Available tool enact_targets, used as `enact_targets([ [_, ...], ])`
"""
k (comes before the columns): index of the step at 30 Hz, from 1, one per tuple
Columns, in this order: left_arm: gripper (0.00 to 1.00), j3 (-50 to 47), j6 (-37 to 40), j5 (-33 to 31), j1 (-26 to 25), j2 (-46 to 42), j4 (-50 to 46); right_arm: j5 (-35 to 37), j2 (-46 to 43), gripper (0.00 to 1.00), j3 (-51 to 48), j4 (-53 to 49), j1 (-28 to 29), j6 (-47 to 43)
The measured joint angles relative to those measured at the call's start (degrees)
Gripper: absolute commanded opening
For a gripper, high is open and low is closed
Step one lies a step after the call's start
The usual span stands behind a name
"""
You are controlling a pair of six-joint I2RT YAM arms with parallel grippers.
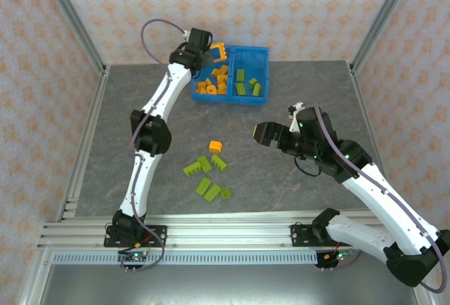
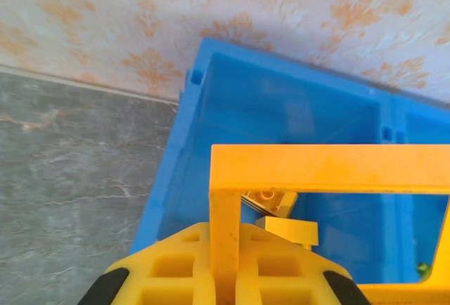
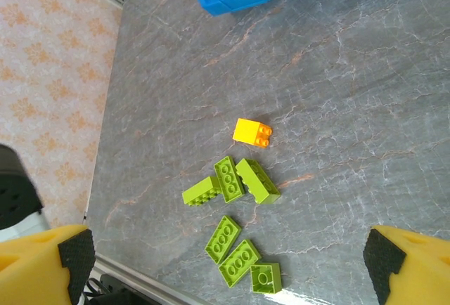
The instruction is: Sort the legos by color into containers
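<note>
Top external view: left gripper (image 1: 209,50) pinches the orange hollow square piece (image 1: 219,53) above the blue bin's (image 1: 261,53) left compartment. One orange brick (image 1: 215,146) and six lime bricks (image 1: 204,164) lie on the table (image 1: 295,185). The right gripper (image 1: 261,133) hangs spread beside them.

A robotics lab cell: a grey stone-look tabletop (image 1: 267,192), floral-patterned panels (image 1: 295,3) walling its far side, aluminium frame posts (image 1: 73,13) at its far corners, and a slotted rail (image 1: 232,233) along its near edge bearing the left arm (image 1: 149,140) and right arm (image 1: 380,191).
</note>
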Motion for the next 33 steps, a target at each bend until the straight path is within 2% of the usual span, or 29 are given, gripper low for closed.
enact_targets([
  [1, 0.0, 0.1, -0.2, -0.1, -0.1, 1.0, 0.2, 0.0, 0.0, 0.99, 0.0, 0.0, 0.0, 0.0],
  [2, 0.05, 0.2, -0.6, -0.2, -0.1, 2.0, 0.4, 0.2, 0.0, 0.99, 0.0, -0.1, 0.0, 0.0],
  [6, 0.37, 0.2, -2.5, -0.5, -0.1, 3.6, 0.9, 0.4, 0.0, 0.99, 0.0, -0.5, 0.0, 0.0],
  [8, 0.49, 0.6, -3.4, -0.6, 0.0, 3.6, 1.2, 0.6, 0.0, 0.99, 0.0, -0.5, 0.0, 0.0],
  [13, 0.53, 1.3, -4.7, 0.2, 0.0, 2.3, 1.6, 0.6, 0.3, 0.99, 0.0, -0.6, 0.0, 0.0],
  [18, 0.52, -1.5, -4.5, 5.5, 0.0, -4.6, -1.2, 0.5, 1.4, 0.99, 0.0, -0.6, 0.0, 0.0],
  [20, 0.52, -9.5, -4.2, 8.8, -0.1, -12.4, -0.9, 0.5, 1.7, 0.99, 0.0, -0.6, 0.0, 0.0],
  [24, 0.52, -32.4, -2.3, 14.1, -1.2, -32.1, 1.5, 0.3, 1.9, 0.99, 0.0, -0.2, 0.0, 0.0],
  [28, 0.51, -54.5, 1.7, 16.5, -5.3, -50.3, 4.3, -0.8, 3.3, 0.99, 0.0, 0.5, 0.0, -0.1],
  [31, 0.58, -65.6, 4.3, 17.5, -9.4, -56.6, 5.1, -1.7, 4.8, 0.99, 0.0, 1.0, 0.0, -0.3],
  [33, 0.63, -71.5, 5.0, 18.0, -11.5, -57.3, 5.9, -2.1, 5.4, 0.99, 0.0, 1.2, 0.0, -0.5],
])
